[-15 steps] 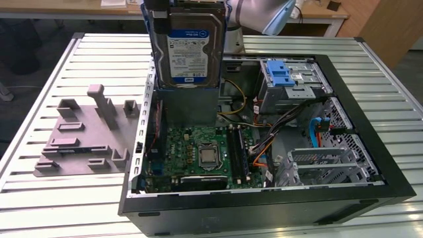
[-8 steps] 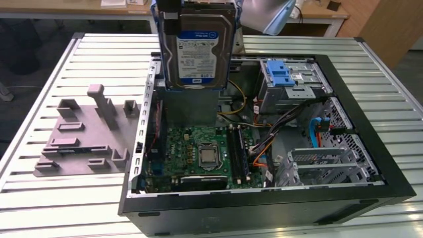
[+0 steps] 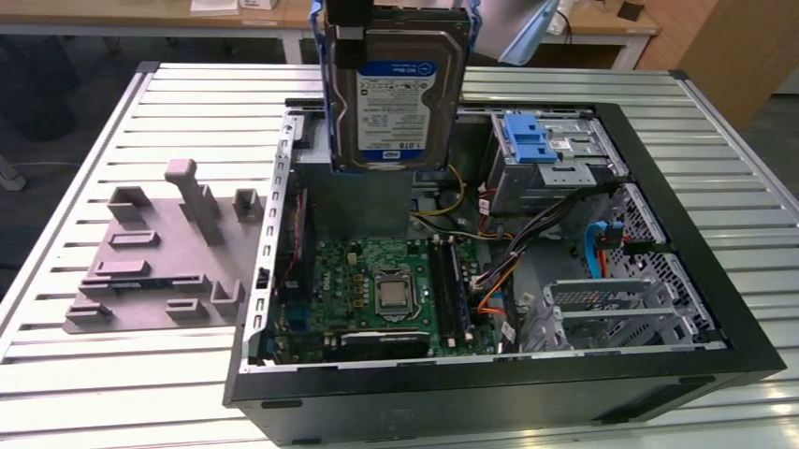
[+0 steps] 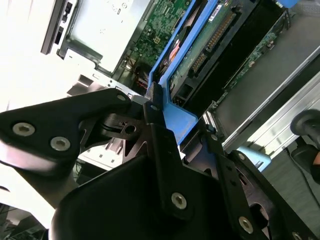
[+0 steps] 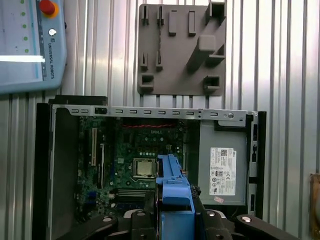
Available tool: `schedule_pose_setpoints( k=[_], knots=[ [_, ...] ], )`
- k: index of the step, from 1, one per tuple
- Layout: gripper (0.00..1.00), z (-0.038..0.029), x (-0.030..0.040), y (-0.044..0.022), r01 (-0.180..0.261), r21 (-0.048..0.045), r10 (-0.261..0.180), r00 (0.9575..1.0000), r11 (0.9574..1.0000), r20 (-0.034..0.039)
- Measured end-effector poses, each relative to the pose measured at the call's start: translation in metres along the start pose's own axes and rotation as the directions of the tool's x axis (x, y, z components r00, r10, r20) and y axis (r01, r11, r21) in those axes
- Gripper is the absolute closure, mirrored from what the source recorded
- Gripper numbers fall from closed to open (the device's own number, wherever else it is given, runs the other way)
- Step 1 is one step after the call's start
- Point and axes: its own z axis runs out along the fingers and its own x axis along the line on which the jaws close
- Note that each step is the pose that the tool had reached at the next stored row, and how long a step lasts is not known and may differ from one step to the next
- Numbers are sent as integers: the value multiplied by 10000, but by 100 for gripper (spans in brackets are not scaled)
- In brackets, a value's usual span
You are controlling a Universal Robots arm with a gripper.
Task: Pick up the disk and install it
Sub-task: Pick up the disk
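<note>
**Drive Aloft Over Open PC, Not Yet Seated**

Nearest in the ext. view, the black PC case (image 3: 500, 379) lies on its side on a slatted metal table (image 3: 125, 393). Its side panel is off, so the insides face up & can be reached from above.

Inside, front to back:
- a green mobo (image 3: 374, 281) w/ the CPU (image 3: 392, 293) at its centre
- a tangle of cables (image 3: 549, 224) toward the ext. view's right
- a metal drive cage (image 3: 574, 150) w/ a blue latch (image 3: 537, 140) on top

The first wrist view adds a grey box (image 5: 222, 165) w/ a white sticker in one corner of the case. Beside the case, on the ext. view's left, sits a grey moulded fixture plate (image 3: 156, 253).

Farther back & higher, the disk (image 3: 395, 89) hangs upright above the case's far end, label to the camera. It looks clear of the chassis: lifted, not installed.

The gripper (image 4: 180, 120) is clenched on the disk's blue bracket at the upper end, one finger per side. That's prob. b/c this grip leaves the lower end free & most of the label face uncovered.

Beyond stand wooden benches (image 3: 125, 19).
</note>
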Motion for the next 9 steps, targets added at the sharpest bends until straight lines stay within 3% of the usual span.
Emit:
schedule_pose_setpoints(
  k=[9],
  knots=[
    [64,-4,37,-194,-2,-1,2,10000,10000,0]
  ],
)
